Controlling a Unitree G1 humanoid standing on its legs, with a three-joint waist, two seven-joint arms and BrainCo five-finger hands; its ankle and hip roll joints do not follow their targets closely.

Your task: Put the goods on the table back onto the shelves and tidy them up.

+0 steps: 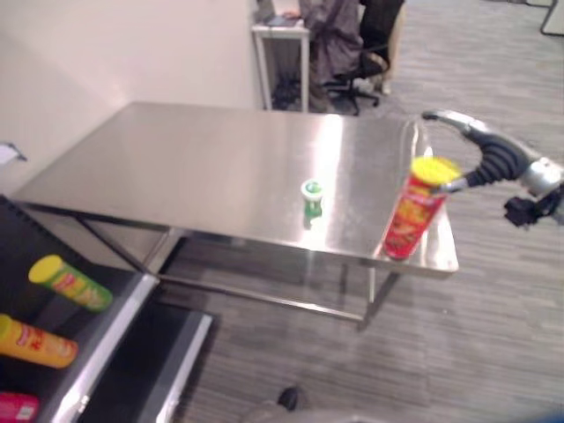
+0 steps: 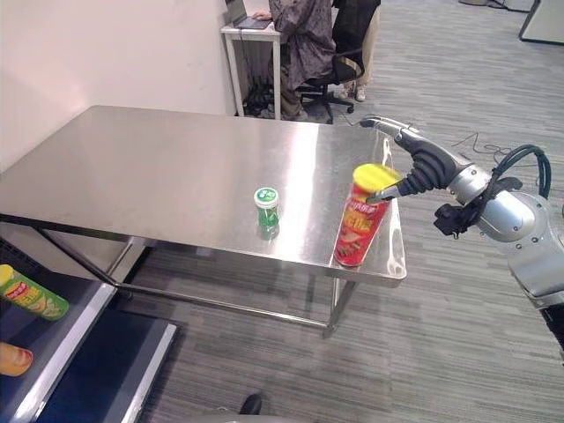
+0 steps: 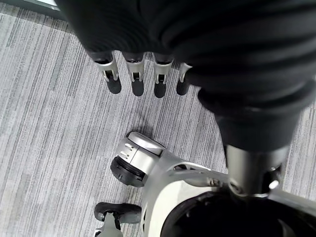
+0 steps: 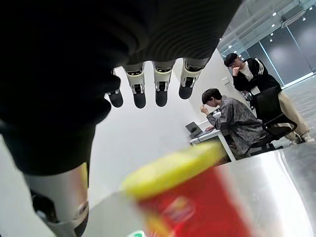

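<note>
steel desk (image 2: 159, 167) with two goods on it: a red chip can (image 2: 359, 220) with a yellow lid standing tilted at the near right corner, close to the edge, and a small green cup (image 2: 266, 207) with a white-green lid upright near the middle of the front part, well apart from the can. right robot hand (image 2: 414, 159) reaches in from the right over the desk corner, fingers (image 4: 161, 86) straight and spread open, thumb tip just at the can's lid, the rest of the fingers arched above and behind the can, not closed round it; right wrist view shows the can right under the open palm. left robot hand (image 3: 143, 74) hangs over grey carpet floor (image 3: 44, 138), fingers straight, holding nothing. dark shelves (image 1: 106, 339) at lower left carry a green chip can (image 1: 70, 282) with yellow lid, an orange-yellow can (image 1: 35, 342) below it and a pink item (image 1: 18, 407) at the bottom corner, all standing upright. behind the desk a small white table (image 2: 251, 44) with a laptop, one person (image 2: 304, 40) seated at it on an office chair, a second person (image 4: 252, 74) standing beside.
</note>
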